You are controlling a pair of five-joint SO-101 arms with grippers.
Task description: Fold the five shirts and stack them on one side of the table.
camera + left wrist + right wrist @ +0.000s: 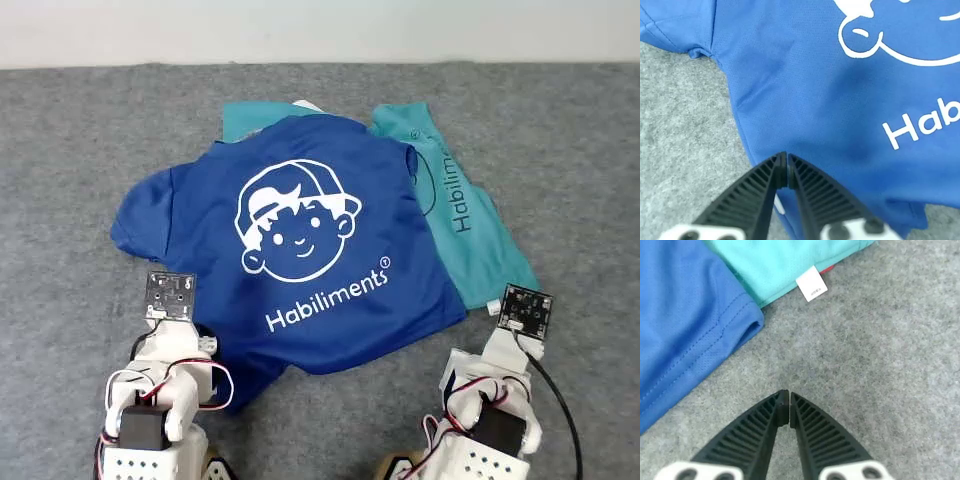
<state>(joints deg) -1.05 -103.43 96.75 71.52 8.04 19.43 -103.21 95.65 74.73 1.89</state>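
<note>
Grey felt [80, 130] is covered mid-table by a blue shirt [300, 250], laid over a teal shirt [480, 230] (white tag [811, 283] showing). The left gripper [786, 172] is seen closed over the blue hem, the right gripper [785, 409] closed over bare felt.

The grey table [80, 130] bears a teal shirt [485, 240] partly under a blue shirt [300, 300].

Grey felt covering [70, 130] meets a pale wall [320, 30] along the far edge.
</note>
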